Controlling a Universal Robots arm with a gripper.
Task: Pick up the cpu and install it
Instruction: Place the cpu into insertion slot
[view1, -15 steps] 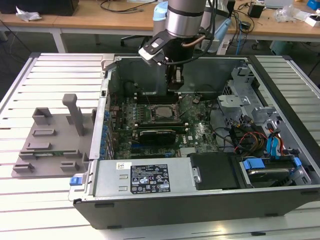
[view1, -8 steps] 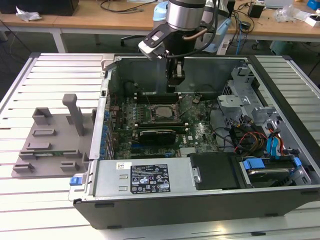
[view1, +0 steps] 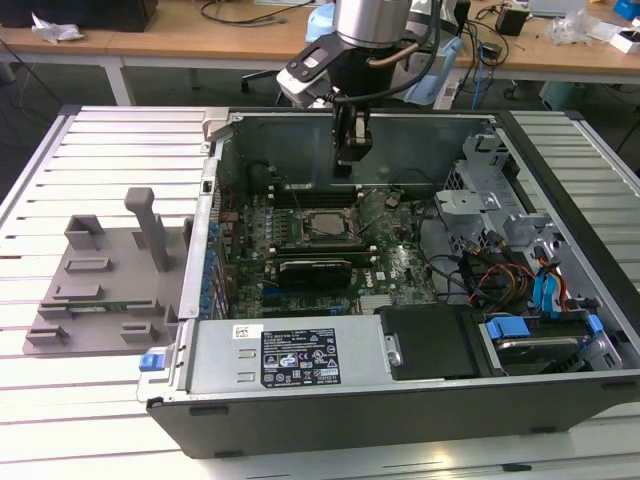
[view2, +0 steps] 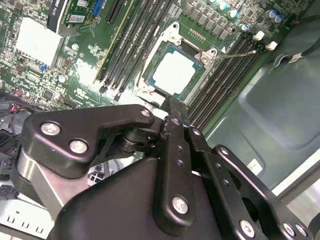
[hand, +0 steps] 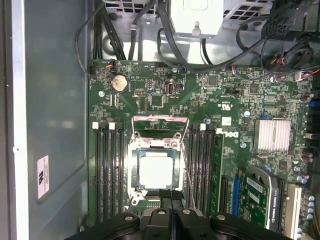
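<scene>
The gripper hangs over an open computer case, its two black fingers pressed together and, as far as the first wrist view lets one judge, nothing pinched between them. Just beneath the tips, apart from them, the cpu lies flat in the socket frame, silvery lid up; the frame's metal load plate stands swung open beside it. Rows of memory slots flank the socket on the green motherboard. In the exterior view the gripper sits above the cpu, and a grey fixture tray rests on the slatted table at the exterior view's left of the case.
</scene>
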